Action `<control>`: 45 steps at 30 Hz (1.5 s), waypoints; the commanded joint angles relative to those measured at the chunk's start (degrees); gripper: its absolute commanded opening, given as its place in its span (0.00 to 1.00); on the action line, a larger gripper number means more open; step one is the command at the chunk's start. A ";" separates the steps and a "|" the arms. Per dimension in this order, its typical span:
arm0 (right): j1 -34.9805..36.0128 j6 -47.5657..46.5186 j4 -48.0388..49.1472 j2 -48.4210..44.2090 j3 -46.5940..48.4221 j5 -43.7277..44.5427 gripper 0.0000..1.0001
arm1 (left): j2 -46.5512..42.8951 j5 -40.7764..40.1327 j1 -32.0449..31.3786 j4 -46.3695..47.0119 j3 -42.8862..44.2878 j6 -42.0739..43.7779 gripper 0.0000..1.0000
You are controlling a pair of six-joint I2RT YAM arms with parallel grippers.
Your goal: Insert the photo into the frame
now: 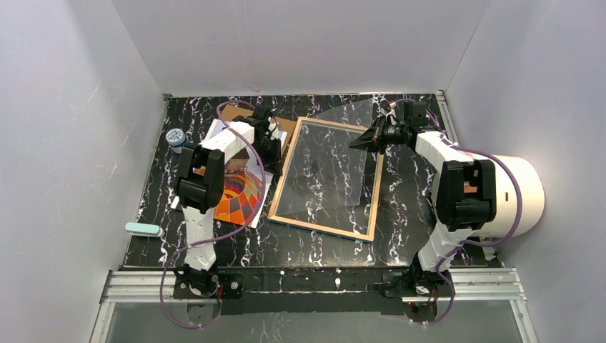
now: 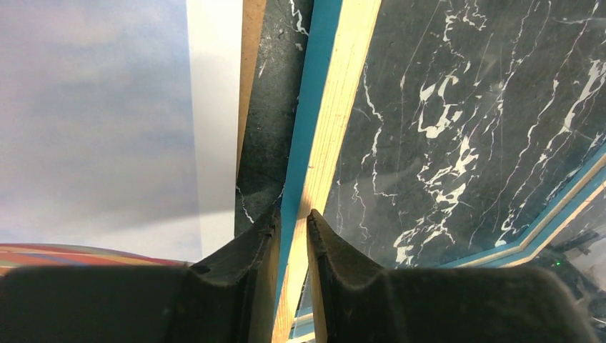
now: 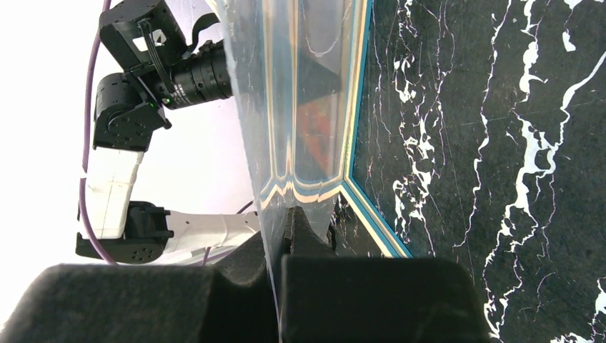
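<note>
Left end effector (image 2: 292,219) narrowed onto left rail of frame (image 2: 330,107), fingers either side of blue-and-wood edge, seemingly pinning it. Right end effector (image 3: 282,229) pinched shut on edge of clear pane (image 3: 300,93), which is raised and tilted over frame opening. Photo (image 1: 244,202) flat on desk (image 1: 407,214), just left of frame, partly under left arm. Step in hand, likely: opening frame. Next calls for parking pane on open desk right of frame; brown backing board (image 1: 232,113) crowds far-left corner
</note>
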 commanded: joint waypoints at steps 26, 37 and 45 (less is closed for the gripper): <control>1.46 0.10 13.06 -2.80 -5.61 -3.37 0.01 | -0.67 2.31 0.26 0.02 -1.73 -0.30 0.18; 1.55 0.31 14.93 -3.28 -6.87 -3.48 0.01 | -0.89 2.44 0.23 0.36 -2.07 -0.26 0.12; 2.00 -2.03 11.87 -2.86 -7.54 -0.31 0.10 | -0.88 2.46 0.25 0.35 -2.01 -0.22 0.11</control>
